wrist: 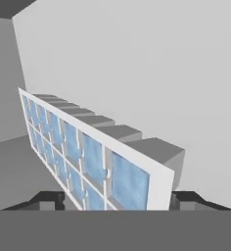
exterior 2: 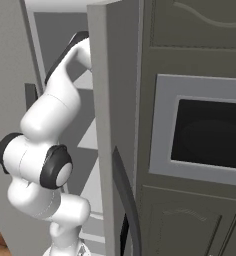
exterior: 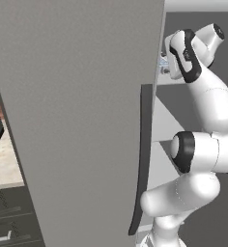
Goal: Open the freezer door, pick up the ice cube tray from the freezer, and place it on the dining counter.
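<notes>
My arm reaches deep into the freezer (exterior: 193, 103), past the freezer door (exterior: 82, 120) swung open across the left of the frame. In the hand view the ice cube tray (wrist: 83, 157) stands on edge, running diagonally between my hand's (wrist: 115, 202) fingertips (wrist: 49, 200). Whether I'm pinching it, I cannot tell.

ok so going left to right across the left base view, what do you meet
beige counter with drawers → freezer door → dark door handle → freezer shelves → robot arm
</notes>
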